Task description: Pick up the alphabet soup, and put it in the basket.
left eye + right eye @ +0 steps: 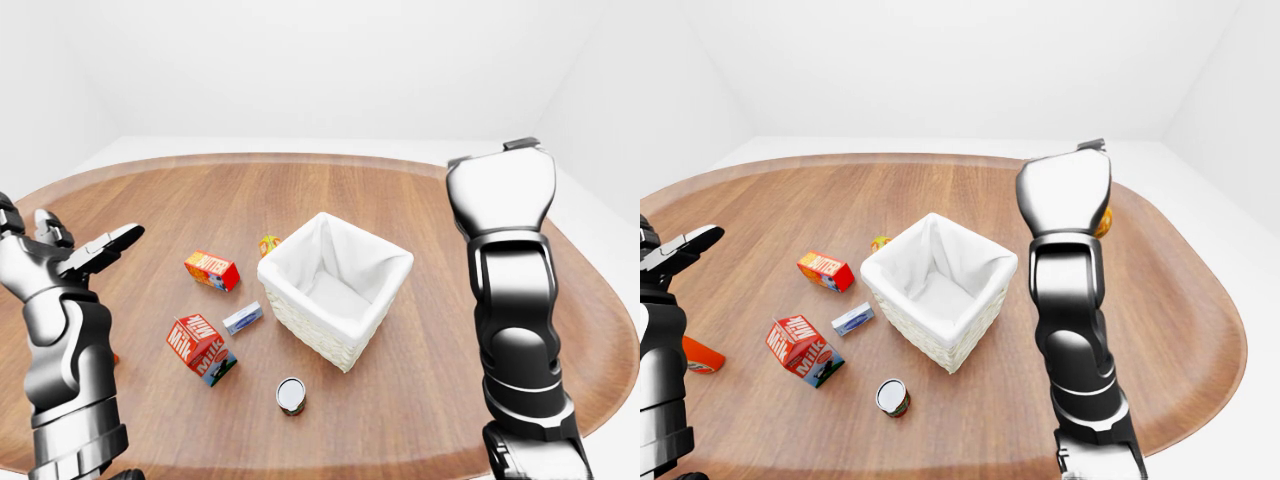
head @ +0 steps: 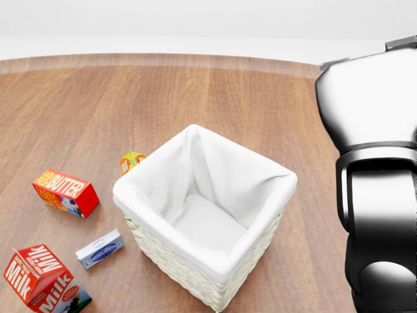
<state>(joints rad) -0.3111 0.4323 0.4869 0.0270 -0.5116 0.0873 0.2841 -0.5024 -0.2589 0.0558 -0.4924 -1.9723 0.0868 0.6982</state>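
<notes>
The left hand (image 1: 85,255) hangs with fingers spread wide, holding nothing; the right hand's state I cannot tell. The alphabet soup (image 1: 291,396) lies just below the basket (image 1: 335,288), free to grasp.

A broad wooden table (image 1: 420,215) fills most of each view — its top is oval, with a warm reddish-brown grain running along its length and a paler, slightly raised band following the curved rim. The far edge arcs across the upper part of the head view; in the eye views the rim sweeps round on the right and bottom. Beyond the table lies a plain white floor (image 1: 1200,190), and white walls (image 1: 330,60) rise behind it, meeting at faint corners on either side. The light is soft and even — shadows on the wood are faint.
</notes>
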